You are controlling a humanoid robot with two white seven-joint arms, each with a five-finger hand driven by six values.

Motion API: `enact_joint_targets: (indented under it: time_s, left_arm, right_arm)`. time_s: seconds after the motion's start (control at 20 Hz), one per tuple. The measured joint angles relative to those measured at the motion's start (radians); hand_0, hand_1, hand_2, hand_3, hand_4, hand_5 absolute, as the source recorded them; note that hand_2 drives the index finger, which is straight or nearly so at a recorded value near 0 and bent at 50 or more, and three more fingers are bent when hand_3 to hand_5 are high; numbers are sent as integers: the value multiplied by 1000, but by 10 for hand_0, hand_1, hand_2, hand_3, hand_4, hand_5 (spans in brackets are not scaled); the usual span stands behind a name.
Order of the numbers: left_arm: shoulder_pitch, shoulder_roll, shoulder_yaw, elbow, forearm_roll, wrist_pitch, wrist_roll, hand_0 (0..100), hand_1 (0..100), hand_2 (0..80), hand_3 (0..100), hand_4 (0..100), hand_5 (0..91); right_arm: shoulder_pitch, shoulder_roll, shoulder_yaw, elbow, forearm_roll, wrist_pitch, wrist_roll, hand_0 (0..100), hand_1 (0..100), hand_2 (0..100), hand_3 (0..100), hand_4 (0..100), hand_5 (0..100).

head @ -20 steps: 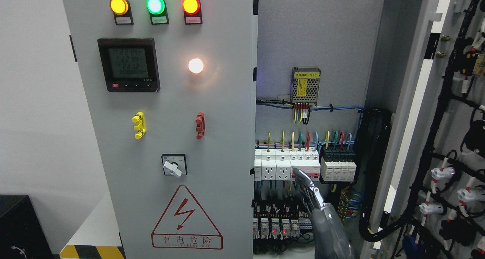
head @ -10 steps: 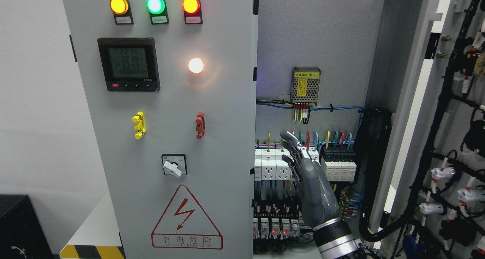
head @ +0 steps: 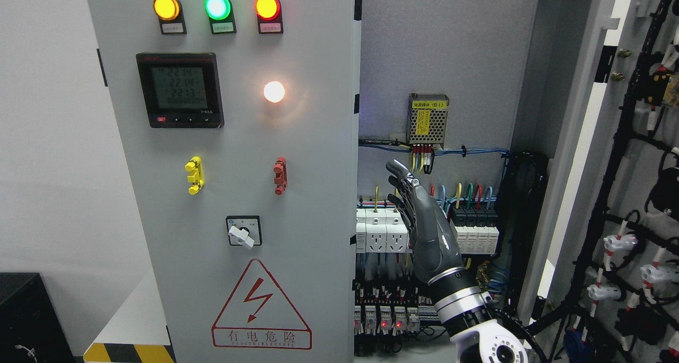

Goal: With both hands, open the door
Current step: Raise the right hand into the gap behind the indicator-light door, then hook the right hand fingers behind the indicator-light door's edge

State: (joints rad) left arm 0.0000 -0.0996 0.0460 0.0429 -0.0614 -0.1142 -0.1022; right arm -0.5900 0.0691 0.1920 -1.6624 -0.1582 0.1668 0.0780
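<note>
Right hand (head: 424, 219) is up in the open half of the cabinet, its arm entering from the lower right. Fingers (head: 399, 174) are extended and relaxed, gripping nothing, palm turned leftward toward the free edge of the left door (head: 238, 156). I read that as a flat-hand setup: get behind the door's edge and push or hook it outward rather than pinch anything.

Left door is shut or nearly so, face square to the camera, carrying the indicator lamps (head: 217, 6), the meter (head: 180, 89) and the rotary switch (head: 243, 231). Right door (head: 631, 193) is already swung wide, its wired inner face showing at the far right. So half the job looks done.

The hand sits in front of the breaker row (head: 382, 230) and coloured wires (head: 467, 190). Depth is poor from this one view; I cannot tell whether the fingertips touch the door edge or hang just short of it.

Left hand is out of view.

Concern: live wiring sits close behind the hand, so any sweep should go outward, away from the terminals.
</note>
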Motion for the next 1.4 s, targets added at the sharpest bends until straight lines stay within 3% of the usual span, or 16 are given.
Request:
enact_joint_targets:
  time_s: [0.2,0.6,0.85,1.4]
  left_arm:
    - [0,0,0,0,0,0,0,0,0,0,0,0,0]
    - [0,0,0,0,0,-3,2,0,0,0,0,0,0]
    - [0,0,0,0,0,-2,2,0,0,0,0,0,0]
    - [0,0,0,0,0,1,2,0,0,0,0,0,0]
  right_arm:
    - [-26,-16,-5,48,-21,4,34,0,0,0,0,0,0]
    - [-66,-61,-10,106,-131,47,51,0,0,0,0,0,0]
    - [-94,-83,-11,124,-176,87,139,0,0,0,0,0,0]
    - [-140,-108,-15,147,-242,162,230,0,0,0,0,0,0]
